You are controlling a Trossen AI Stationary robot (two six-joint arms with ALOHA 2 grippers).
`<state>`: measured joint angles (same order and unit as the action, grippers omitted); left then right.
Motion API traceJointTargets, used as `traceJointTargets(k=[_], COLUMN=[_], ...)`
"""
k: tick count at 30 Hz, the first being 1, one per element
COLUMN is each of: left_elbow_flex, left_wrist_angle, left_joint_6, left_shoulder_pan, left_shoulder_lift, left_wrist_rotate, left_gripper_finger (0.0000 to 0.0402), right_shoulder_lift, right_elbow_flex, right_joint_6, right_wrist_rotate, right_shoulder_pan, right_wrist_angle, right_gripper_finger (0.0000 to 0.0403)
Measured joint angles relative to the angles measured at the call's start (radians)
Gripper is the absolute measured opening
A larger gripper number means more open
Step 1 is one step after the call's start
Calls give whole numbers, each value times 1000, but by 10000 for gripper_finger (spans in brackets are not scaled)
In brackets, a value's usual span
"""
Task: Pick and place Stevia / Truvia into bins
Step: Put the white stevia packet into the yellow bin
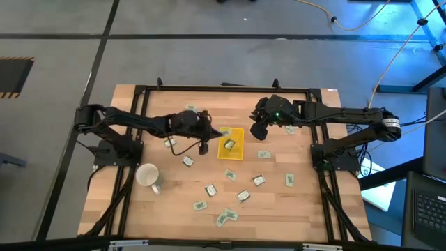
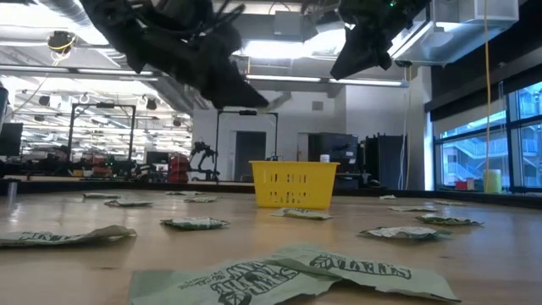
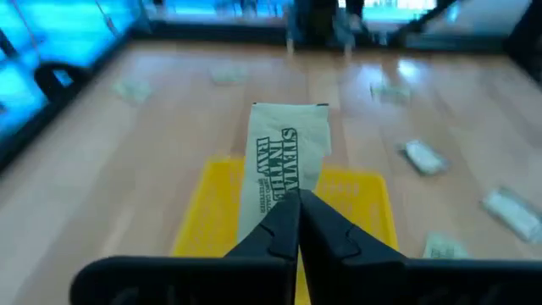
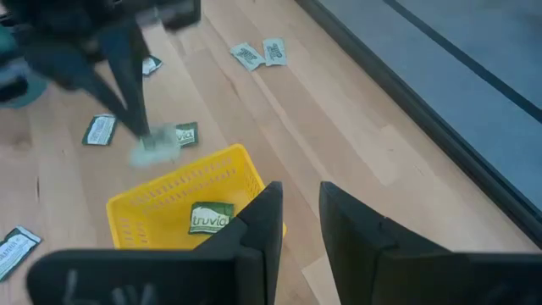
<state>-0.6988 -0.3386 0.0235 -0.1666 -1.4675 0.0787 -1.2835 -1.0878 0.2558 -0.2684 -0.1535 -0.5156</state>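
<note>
The yellow tray (image 1: 240, 132) stands mid-table with one Truvia packet (image 4: 210, 219) lying flat inside it. My left gripper (image 1: 217, 132) hovers at the tray's left edge, shut on a white Stevia packet (image 3: 286, 140). My right gripper (image 4: 301, 210) is open and empty, above the table just off the tray's far right corner (image 1: 259, 130). Several more packets (image 1: 229, 174) lie flat on the wood near the tray and toward the near edge. My left gripper pinches the Stevia packet between its two fingertips at one short end (image 3: 286, 185). The rest of the packet sticks out beyond the fingers, over the tray (image 3: 364, 199). It is lifted clear of the table and tray, as the right wrist view shows (image 4: 154, 149).
A white mug (image 1: 148, 176) stands upright near the left front. Loose packets (image 1: 258, 180) are scattered right of and in front of the tray, with some (image 1: 290, 129) under the right arm. A black frame (image 1: 209, 88) borders the table.
</note>
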Motion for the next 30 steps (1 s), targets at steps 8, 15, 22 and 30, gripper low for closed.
traceJointTargets(k=[8, 15, 22, 30], left_elbow_flex=[-92, -144, -172, -173], left_wrist_angle=[66, 121, 124, 125], left_joint_6=[15, 16, 16, 16], left_shoulder_pan=[23, 20, 20, 9], left_shoulder_lift=[-162, -247, -288, -284], left_wrist_rotate=[-2, -2, -9, -10], left_gripper_finger=[3, 4, 6, 19], right_shoulder_lift=[0, 0, 0, -7], right_elbow_flex=[0, 0, 0, 0], right_joint_6=[-2, 39, 56, 97], right_wrist_rotate=[111, 173, 174, 122], right_shoulder_pan=[1, 45, 138, 202], right_wrist_angle=[-101, -292, -317, -317], right_gripper_finger=[84, 84, 84, 84])
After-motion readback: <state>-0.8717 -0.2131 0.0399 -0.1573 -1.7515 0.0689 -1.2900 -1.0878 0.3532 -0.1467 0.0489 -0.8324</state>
